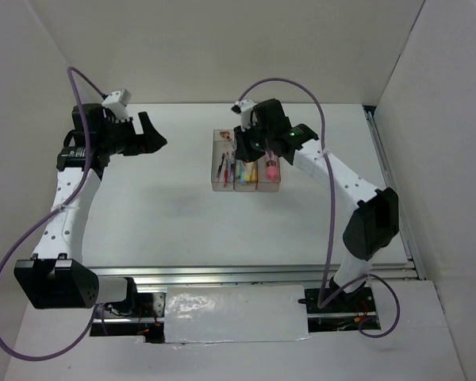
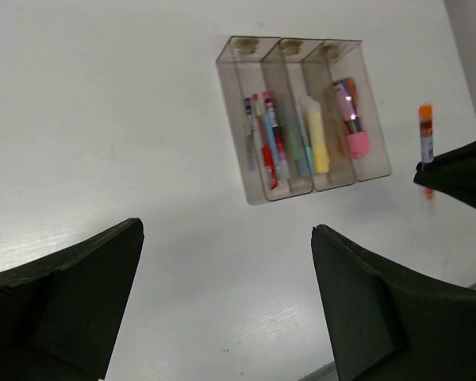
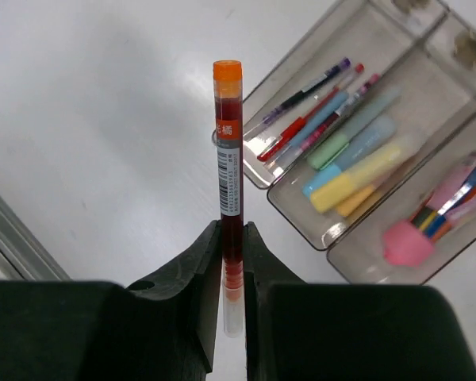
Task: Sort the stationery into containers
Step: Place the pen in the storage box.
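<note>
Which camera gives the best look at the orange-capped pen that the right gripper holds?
The right wrist view: the orange-capped pen is seen close up, clamped in the right gripper, with its cap and label plain. The left wrist view shows it small, at the right edge. The top external view hardly shows it.

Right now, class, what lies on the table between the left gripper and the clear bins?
Nothing: the top view shows only bare white table between the open left gripper and the bins.
</note>
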